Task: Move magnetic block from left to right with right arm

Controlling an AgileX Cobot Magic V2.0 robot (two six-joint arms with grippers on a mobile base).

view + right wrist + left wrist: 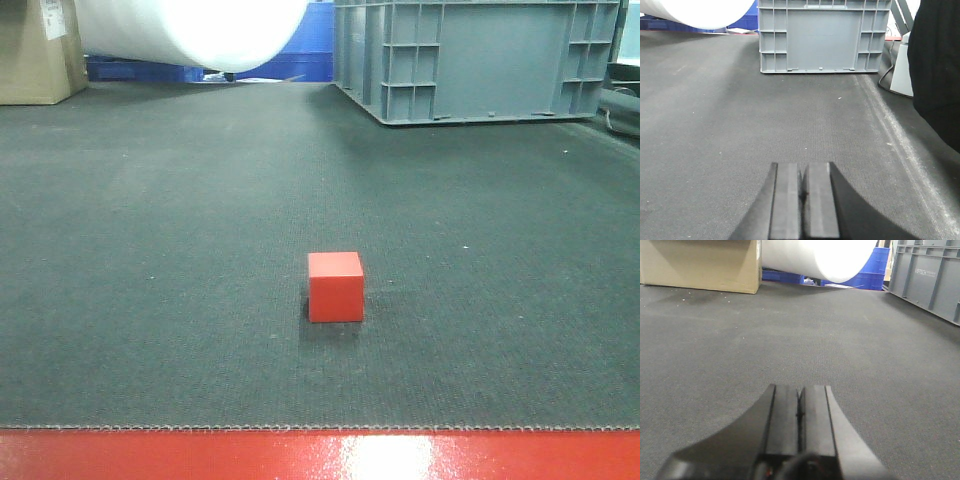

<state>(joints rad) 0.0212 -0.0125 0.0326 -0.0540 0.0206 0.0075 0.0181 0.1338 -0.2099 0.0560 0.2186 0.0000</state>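
Note:
The magnetic block [335, 286], a small red cube, sits alone on the dark mat [150, 300] near the front edge, about mid-width in the front view. Neither arm shows in that view. In the left wrist view my left gripper [800, 388] is shut, its two black fingers pressed together over bare mat. My right gripper [802, 165] is likewise shut with nothing held, well above the mat. The block appears in neither wrist view.
A grey plastic crate [480, 55] stands at the back right, also ahead of the right gripper as the grey crate [822, 35]. A cardboard box [700, 265] and a big white roll [190, 30] lie at the back left. A glossy red table edge [320, 455] borders the mat.

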